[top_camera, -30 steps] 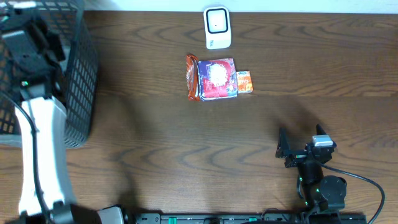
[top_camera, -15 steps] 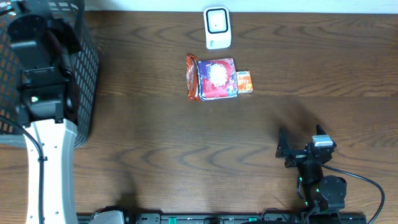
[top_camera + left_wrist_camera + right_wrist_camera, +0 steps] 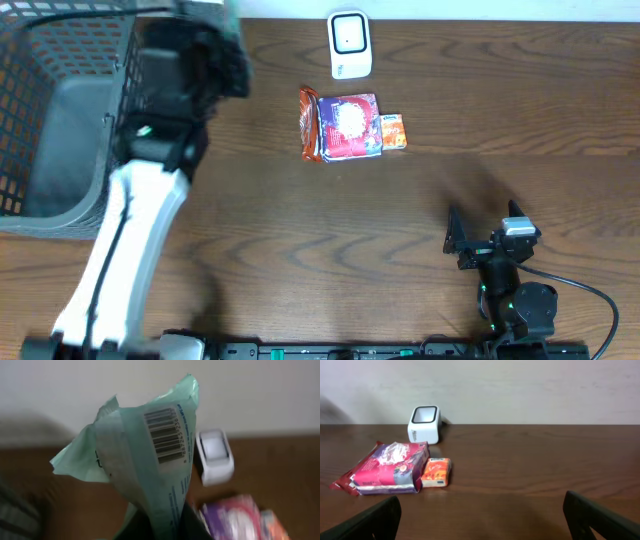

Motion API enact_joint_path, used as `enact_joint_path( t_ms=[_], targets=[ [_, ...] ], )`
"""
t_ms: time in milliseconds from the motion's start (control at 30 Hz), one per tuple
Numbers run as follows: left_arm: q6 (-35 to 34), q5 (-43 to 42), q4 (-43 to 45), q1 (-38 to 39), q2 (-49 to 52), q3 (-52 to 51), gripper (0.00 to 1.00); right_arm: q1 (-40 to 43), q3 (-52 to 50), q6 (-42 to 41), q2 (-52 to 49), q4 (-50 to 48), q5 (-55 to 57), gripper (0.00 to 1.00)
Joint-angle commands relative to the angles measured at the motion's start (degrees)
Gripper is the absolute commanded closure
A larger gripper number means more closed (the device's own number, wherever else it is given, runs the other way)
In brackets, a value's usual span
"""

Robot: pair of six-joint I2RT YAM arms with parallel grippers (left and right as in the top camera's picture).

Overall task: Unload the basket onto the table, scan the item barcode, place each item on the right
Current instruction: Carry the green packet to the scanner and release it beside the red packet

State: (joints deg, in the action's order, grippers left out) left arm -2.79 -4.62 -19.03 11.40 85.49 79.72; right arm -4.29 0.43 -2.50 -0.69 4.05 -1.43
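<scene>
A dark brown wooden table (image 3: 300,250) with wavy grain fills the overhead view. A thin pale strip runs along its far edge, where a plain off-white wall (image 3: 520,390) rises behind it. The wall is bare and smooth, with a soft grey shadow (image 3: 332,410) at its left end, just above the tabletop. The light is even and diffuse, giving the wood a dull sheen and a faint, blurred dark patch towards the right.

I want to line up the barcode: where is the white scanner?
In the overhead view the white scanner stands at the table's far edge, just beyond the purple packet; left wrist view shows it right of the green pouch.
</scene>
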Motion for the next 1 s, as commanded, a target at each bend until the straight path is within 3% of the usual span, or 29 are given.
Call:
enact_joint_path(
  t_ms=[0, 467, 667, 833, 967],
  targets=[
    [-1.4, -0.8, -1.9, 2.0, 6.9, 0.5, 0.93, 0.1, -0.1, 0.4, 0.1, 0.2, 0.5, 0.01],
    [-1.7, -1.0, -1.4, 8.1, 23.9, 0.5, 0.93, 0.1, -0.1, 0.4, 0.1, 0.2, 0.5, 0.01],
    [-1.6, -0.1, 0.5, 8.1, 26.7, 0.5, 0.92, 0.1, -0.1, 0.4, 0.1, 0.2, 0.5, 0.01],
    [-1.7, 7.9, 0.4, 8.0, 26.8, 0.5, 0.93, 0.1, -0.1, 0.4, 0.0, 0.2, 0.5, 0.01],
    [-6.2, 8.7, -0.4, 8.1, 26.9, 0.2, 0.92, 0.1, -0.1, 0.4, 0.0, 0.2, 0.5, 0.01]
  ],
)
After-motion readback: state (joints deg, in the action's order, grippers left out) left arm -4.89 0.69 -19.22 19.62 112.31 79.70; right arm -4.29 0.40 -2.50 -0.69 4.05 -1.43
